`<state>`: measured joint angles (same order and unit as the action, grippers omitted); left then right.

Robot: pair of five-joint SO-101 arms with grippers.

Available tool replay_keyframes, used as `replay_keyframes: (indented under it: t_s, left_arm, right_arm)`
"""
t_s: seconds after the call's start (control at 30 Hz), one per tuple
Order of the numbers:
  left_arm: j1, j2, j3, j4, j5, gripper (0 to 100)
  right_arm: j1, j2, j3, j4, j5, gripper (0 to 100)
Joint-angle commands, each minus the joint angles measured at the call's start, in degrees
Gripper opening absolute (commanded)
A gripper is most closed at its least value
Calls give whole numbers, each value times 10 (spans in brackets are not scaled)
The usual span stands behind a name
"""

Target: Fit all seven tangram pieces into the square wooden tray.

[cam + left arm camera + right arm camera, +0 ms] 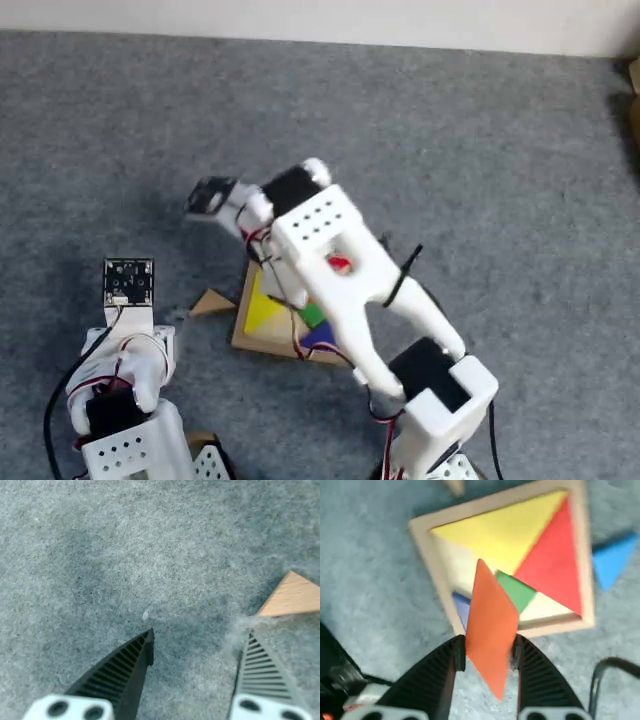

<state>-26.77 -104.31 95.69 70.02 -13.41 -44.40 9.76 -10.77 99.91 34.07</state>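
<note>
- Your right gripper [487, 652] is clenched on the orange piece [490, 625], over the tray [243, 338], which lies low and centre in the high view, under that arm.
- Line the piece's slanted edges up with the bare gap beside the green piece [516, 591], then lower it flat; release only once it seats.
- Your left gripper [200, 632] hangs released near the wooden triangle [292, 596], which lies outside the tray.

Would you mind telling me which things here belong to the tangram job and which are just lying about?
Job: wooden tray, orange parallelogram in right gripper, yellow triangle, red triangle, green piece, blue triangle, plain wooden triangle.
Lying about: grey mat, fluff speck.
</note>
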Motion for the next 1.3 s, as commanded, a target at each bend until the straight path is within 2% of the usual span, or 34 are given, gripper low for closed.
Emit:
replay_keyframes:
  t_s: [0.0,0.3,0.7,0.93,1.13,1.27]
  left_arm:
    - [-7,0,-10,-2,-5,270]
    - [-7,0,-10,-2,-5,270]
    - [-6,0,-10,-2,-5,270]
    - [-6,0,-10,-2,-5,270]
    - [-6,0,-10,-2,-5,270]
    - [-7,0,-10,-2,-5,270]
  right_arm:
    - [-19,-39,26,-44,30,98]
    - [-64,-43,125,-146,30,98]
    - [-67,-40,225,-241,32,101]
    - [-67,-40,246,-255,31,107]
    - [-86,-40,247,-251,27,214]
    - [-86,-41,247,-250,27,217]
